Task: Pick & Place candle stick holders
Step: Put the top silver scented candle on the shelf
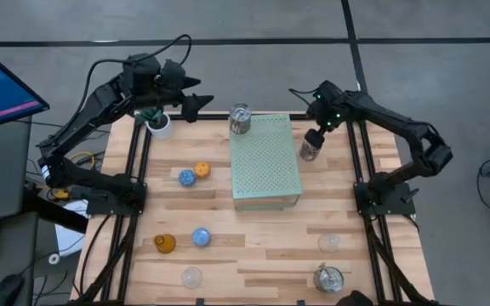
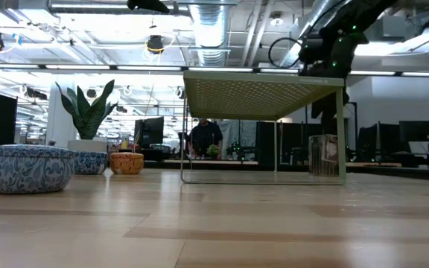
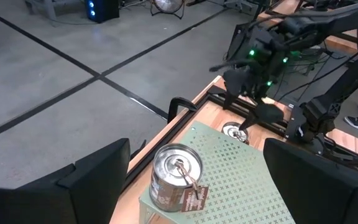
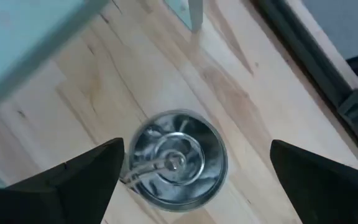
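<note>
nine holders are what we count on the worktop point(image 1: 270, 246), and only one looks placed: a silver cup point(image 1: 241, 119) stands on the far left corner of the green perforated block point(image 1: 266, 161). a second silver cup point(image 1: 311, 145) sits on the wood just beside the block's right edge, and the right pincer point(image 1: 316, 134) hangs directly over it, jaws wide with the cup below them and, as far as we can see, not touching it. from that wrist we look straight down into the cup point(image 4: 178, 163), with each dark finger point(image 4: 86, 171) well out to one side. we judge this is the next pick, with the closing not yet made.

the left pincer point(image 1: 196, 102) hovers near the far left of the block, just beside the white-potted plant point(image 1: 158, 124), jaws spread and holding nothing; its camera looks down on the placed cup point(image 3: 174, 176).

the rest lie untouched on the wood: a blue round point(image 1: 186, 178) and an orange round point(image 1: 202, 170) touching or nearly so left of the block, an amber glass point(image 1: 165, 244) and another blue round point(image 1: 201, 236) nearer the front, a clear glass point(image 1: 192, 277) at the front left, another clear glass point(image 1: 329, 243) at the right, and a third silver cup point(image 1: 327, 278) at the front right. so we reckon the job is barely begun, with eight still to go if the block is the target.
</note>
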Robot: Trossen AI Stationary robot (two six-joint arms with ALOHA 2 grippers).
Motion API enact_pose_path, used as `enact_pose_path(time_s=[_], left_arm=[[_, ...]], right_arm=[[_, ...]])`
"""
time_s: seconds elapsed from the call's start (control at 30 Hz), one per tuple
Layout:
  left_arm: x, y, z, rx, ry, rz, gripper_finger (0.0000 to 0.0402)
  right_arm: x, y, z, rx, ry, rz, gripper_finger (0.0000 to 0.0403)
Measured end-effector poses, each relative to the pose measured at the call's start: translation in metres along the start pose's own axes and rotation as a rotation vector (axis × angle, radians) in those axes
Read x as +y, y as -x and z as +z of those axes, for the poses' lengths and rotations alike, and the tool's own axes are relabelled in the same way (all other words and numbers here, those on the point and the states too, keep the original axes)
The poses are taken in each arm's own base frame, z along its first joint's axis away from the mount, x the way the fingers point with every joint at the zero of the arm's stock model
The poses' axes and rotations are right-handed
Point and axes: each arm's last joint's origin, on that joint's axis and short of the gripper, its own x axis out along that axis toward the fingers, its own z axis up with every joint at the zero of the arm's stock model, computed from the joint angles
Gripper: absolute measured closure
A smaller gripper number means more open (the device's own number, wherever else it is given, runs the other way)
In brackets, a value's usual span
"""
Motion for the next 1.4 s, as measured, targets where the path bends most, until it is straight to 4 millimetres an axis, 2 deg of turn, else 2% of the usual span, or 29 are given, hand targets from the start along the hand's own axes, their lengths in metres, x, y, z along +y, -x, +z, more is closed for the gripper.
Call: enact_pose_path(time_s=[0.13, 0.7, 1.1, 1.23, 1.4], left_arm=[[0.000, 0.000, 0.000, 0.000, 0.000, 0.000, 0.0031], [0.000, 0.000, 0.000, 0.000, 0.000, 0.000, 0.0031], [0.000, 0.000, 0.000, 0.001, -0.022, 0.000, 0.0031], [0.000, 0.000, 0.000, 0.001, -0.022, 0.001, 0.0031], [0.000, 0.000, 0.000, 0.001, -0.023, 0.001, 0.0031]], right_arm=[[0.000, 0.003, -0.001, 0.003, -0.001, 0.021, 0.0008], [-0.003, -0.048, -0.002, 0.225, 0.011, 0.117, 0.0008], [-0.001, -0.066, -0.002, 0.313, 0.034, 0.111, 0.0008], [-0.001, -0.065, 0.000, 0.296, 0.049, 0.060, 0.0021], [-0.002, -0.064, 0.000, 0.288, 0.052, 0.042, 0.0059]])
